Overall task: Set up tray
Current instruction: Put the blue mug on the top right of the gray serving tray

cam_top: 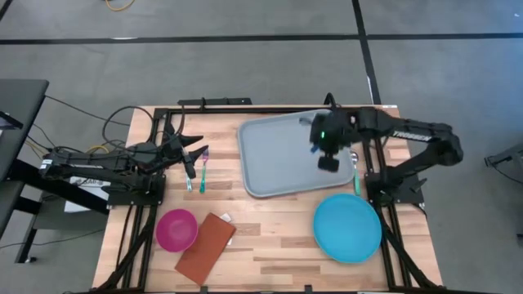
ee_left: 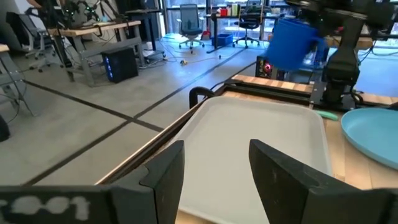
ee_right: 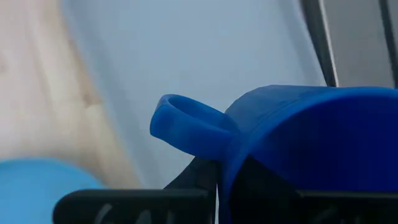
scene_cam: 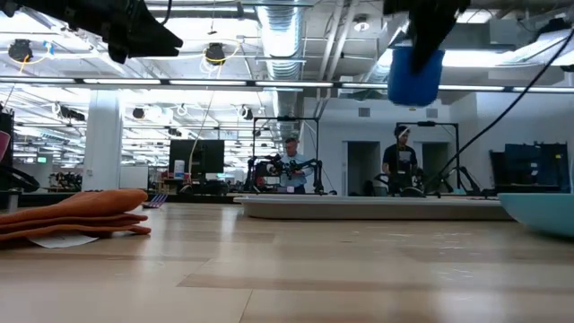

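Both arms are showing matte black links and trailing black cables; the right arm is glowing with a small green light (white lettering alongside).

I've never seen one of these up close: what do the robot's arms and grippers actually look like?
Two slim black jointed arms on black frame bases. The right arm carries white lettering and a small green light; cables trail from the left arm. The left gripper has two flat, dark, wedge-shaped fingers.
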